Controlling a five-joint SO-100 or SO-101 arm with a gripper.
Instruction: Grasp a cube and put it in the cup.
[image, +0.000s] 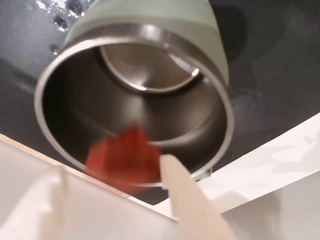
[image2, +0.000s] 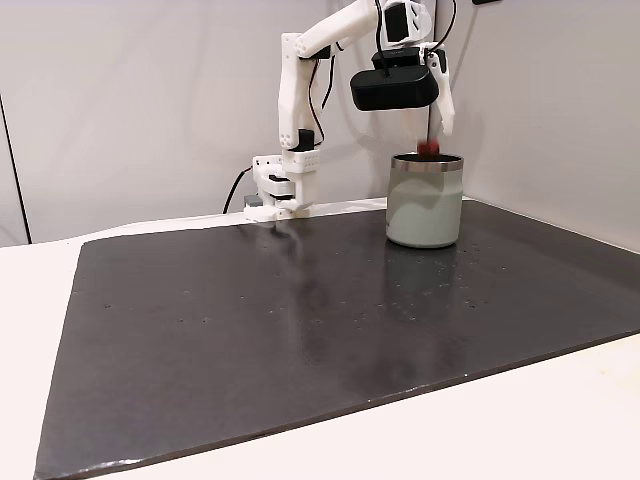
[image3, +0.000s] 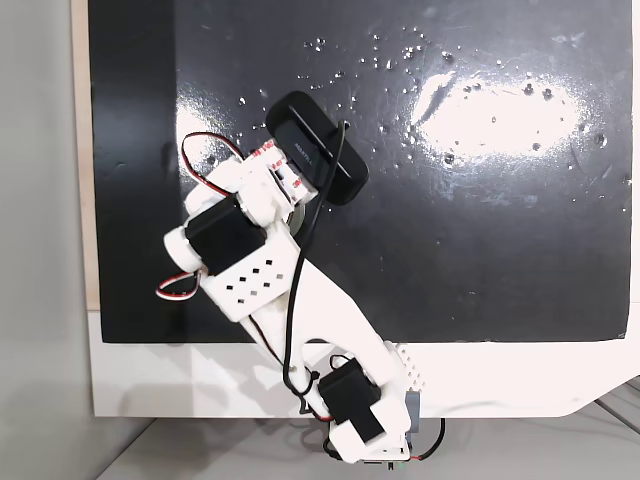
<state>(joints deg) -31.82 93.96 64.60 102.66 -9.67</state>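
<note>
The white arm (image2: 300, 90) rises from its base at the bench's far edge, bends at the elbow and reaches right in a fixed view, its end effector (image2: 432, 140) pointing down, fingers parted.

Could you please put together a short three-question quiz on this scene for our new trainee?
1. True or false: the small reddish-brown cube lies on the black mat.
2. Where is the gripper relative to the pale grey-green cup with the steel rim in a fixed view?
A. Directly above its mouth
B. Beside its base
C. Far across the mat
3. Fill in: in the wrist view, the cup's inside is bare ____.

Key
1. False; it is at the cup's rim, just under the gripper.
2. A
3. Steel; nothing rests on the bottom.
</note>
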